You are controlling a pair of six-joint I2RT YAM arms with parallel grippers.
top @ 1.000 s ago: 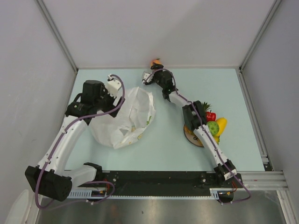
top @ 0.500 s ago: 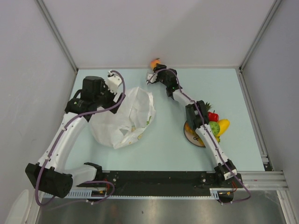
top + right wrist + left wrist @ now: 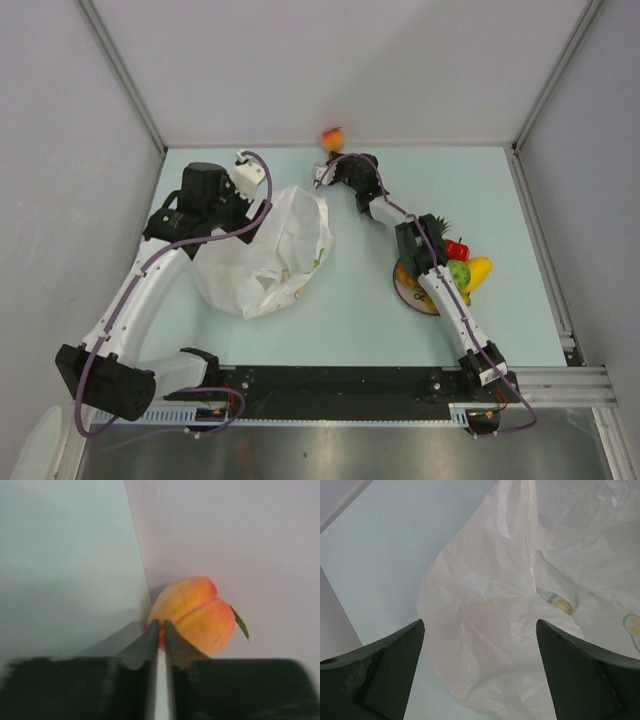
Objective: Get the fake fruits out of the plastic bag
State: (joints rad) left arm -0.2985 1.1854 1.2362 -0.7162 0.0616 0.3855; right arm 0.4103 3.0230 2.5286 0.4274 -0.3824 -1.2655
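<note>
Left wrist view: plastic bag (image 3: 495,630) runs past frame edges; yellowish item (image 3: 560,602) inside too veiled to identify. Overhead: plate (image 3: 411,297) mostly under fruits (image 3: 459,272).

There's the peach (image 3: 332,138) at the far edge of the table (image 3: 350,330), right up against the back wall (image 3: 340,70). My right gripper (image 3: 159,630) sits just in front of it. The bag (image 3: 265,250) lies left of centre, with my left gripper (image 3: 479,625) above its far-left side. Over on the right is the plate (image 3: 406,288), with the other fruits (image 3: 462,268) heaped on it and my right arm crossing above.
</note>
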